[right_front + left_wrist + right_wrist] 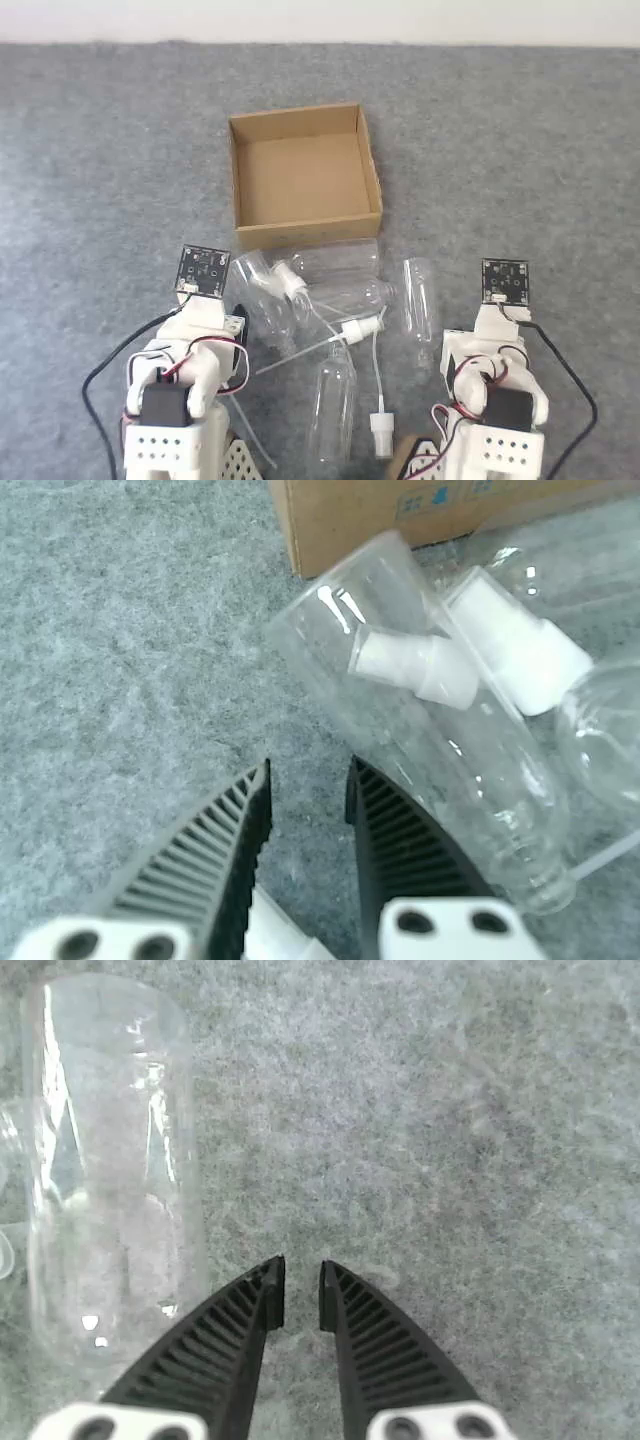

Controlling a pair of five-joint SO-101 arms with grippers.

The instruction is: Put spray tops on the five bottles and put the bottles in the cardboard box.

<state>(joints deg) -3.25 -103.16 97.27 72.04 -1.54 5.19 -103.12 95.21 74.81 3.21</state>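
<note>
**Five bottles loose on the table, cardboard box empty, both claws empty**

We see the clear bottles [345, 295] lying on their sides on the table [100, 150], just in front of the cardboard box [310, 228], which stands open with nothing inside. Some bottles touch, and white spray tops [360, 328] lie loose among them; we cannot tell whether any is screwed on. Our left claw [310, 770] hangs slightly parted and holds nothing, just beside the nearest bottle [430, 740]. Our right claw [301, 1263] is a little ajar and also holds nothing, next to the outermost bottle [110, 1160]. We judge the bottles light, thin-walled and slick, apt to roll or dent, so we would take one across the middle of its body. The tops look small and stiff with thin bendy tubes, best held by the head.
</note>
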